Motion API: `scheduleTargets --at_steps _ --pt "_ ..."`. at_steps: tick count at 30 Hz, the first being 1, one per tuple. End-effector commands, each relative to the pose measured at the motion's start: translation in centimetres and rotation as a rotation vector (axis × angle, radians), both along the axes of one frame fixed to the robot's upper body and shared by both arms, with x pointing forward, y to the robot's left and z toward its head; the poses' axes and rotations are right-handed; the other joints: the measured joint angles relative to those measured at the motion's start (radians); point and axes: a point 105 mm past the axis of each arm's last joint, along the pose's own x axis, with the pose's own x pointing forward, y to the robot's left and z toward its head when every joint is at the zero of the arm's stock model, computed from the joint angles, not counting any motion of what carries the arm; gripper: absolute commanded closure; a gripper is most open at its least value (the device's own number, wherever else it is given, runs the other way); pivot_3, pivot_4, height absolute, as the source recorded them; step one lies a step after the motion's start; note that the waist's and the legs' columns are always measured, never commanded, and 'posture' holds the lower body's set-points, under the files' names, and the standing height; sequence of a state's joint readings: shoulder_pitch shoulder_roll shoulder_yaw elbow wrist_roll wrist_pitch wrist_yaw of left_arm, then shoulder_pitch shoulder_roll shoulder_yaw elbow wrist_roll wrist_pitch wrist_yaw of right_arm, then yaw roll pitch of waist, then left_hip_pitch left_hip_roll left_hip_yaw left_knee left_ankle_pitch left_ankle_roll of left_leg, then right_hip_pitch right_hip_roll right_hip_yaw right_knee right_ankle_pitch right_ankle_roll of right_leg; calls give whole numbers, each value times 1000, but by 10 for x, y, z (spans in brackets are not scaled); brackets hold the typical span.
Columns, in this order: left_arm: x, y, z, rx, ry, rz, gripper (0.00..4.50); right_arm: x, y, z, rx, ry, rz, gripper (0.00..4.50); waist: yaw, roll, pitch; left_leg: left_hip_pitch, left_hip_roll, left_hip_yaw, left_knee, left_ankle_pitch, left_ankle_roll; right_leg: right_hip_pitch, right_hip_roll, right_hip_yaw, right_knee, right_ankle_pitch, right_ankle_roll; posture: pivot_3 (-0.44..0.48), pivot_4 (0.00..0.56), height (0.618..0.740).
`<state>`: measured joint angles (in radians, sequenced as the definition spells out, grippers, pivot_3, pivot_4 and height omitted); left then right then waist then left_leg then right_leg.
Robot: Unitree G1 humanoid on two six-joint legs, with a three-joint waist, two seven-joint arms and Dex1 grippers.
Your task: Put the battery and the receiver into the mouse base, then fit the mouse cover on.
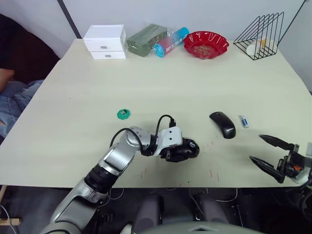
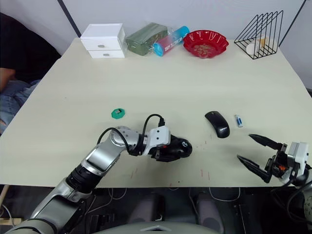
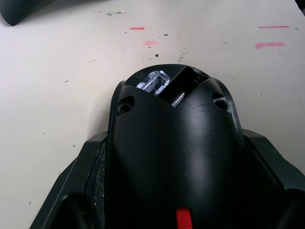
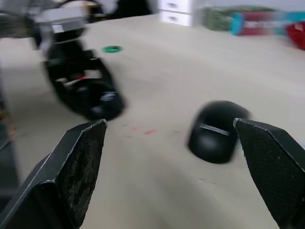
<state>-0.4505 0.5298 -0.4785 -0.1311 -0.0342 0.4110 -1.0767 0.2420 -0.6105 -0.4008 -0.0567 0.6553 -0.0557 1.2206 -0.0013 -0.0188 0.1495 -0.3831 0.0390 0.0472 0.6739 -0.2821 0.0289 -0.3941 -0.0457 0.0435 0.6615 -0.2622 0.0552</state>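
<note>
Okay, my left gripper [image 1: 181,152] is clamped on the mouse base [image 1: 187,150]; right gripper [image 1: 267,152] spread empty. Battery [image 1: 244,121] and mouse cover [image 1: 223,124] still lie loose, nothing fitted.

Both head eyes look down over the table [image 1: 161,87]; wrist cameras sit low, near its surface.

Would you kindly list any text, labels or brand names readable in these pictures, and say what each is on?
None can be read.
Blue and red tube: white lettering, too small.
mouse cover: pale mark, too small.
battery: no print legible.
</note>
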Motion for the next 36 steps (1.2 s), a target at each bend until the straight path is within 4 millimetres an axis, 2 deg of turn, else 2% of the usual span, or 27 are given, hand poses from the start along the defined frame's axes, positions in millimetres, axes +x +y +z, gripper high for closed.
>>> scheduleTargets --at_steps 1,3,6,9,11,14,19,25,30,33,34,36 --pt "1 1 -2 27 2 8 1569 13 -8 3 -19 19 -115 0 0 0 0 0 0 0 0 0 0 0 0 0 0 0 0 0 150 740" --pt "1 1 -2 30 2 9 1569 17 -8 1 -27 28 -150 0 0 0 0 0 0 0 0 0 0 0 0 0 0 0 0 0 150 740" --pt "-1 0 -4 41 2 5 1569 38 -10 -8 -46 92 -314 0 -1 0 0 0 0 0 0 0 0 0 0 0 0 0 0 0 150 740" --pt "-2 -1 -4 43 6 4 1569 48 -4 -13 -124 80 -360 0 -3 1 -1 0 0 0 0 0 0 0 0 0 0 0 0 0 150 740" --pt "-1 -1 -4 40 9 15 1569 63 -12 -16 -131 89 -483 0 -3 1 -1 0 0 0 0 0 0 -1 0 0 0 0 0 0 150 740" --pt "0 1 -5 50 0 17 1569 77 -9 -19 -122 100 -573 0 -3 1 -1 -1 0 0 0 0 0 -1 0 0 0 0 0 0 150 740" --pt "1 2 -4 52 5 16 1569 86 -3 -29 -134 149 -625 0 -3 1 -1 -1 0 0 0 0 0 -1 0 0 0 0 0 0 150 740" --pt "2 4 -4 59 8 16 1569 96 -9 -33 -110 207 -716 0 -9 1 -1 -1 0 0 0 0 0 -1 0 0 0 0 0 0 150 740" --pt "2 4 -4 60 5 15 1569 98 -10 -36 -97 241 -721 0 -10 1 -1 -1 0 0 0 0 0 -1 0 0 0 0 0 0 150 740" --pt "2 4 -4 59 5 15 1569 99 -10 -35 -101 237 -711 769 -10 1 -1 -1 0 0 0 0 0 -1 0 0 0 0 0 0 150 740" --pt "2 4 -4 59 5 15 1569 99 -10 -35 -98 238 -713 1128 -10 1 -1 -1 0 0 0 0 0 -1 0 0 0 0 0 0 150 740" --pt "2 4 -4 60 6 15 1569 100 -10 -34 -98 238 -713 2119 -10 1 -1 -1 0 0 0 0 0 -1 0 0 0 0 0 0 150 740"
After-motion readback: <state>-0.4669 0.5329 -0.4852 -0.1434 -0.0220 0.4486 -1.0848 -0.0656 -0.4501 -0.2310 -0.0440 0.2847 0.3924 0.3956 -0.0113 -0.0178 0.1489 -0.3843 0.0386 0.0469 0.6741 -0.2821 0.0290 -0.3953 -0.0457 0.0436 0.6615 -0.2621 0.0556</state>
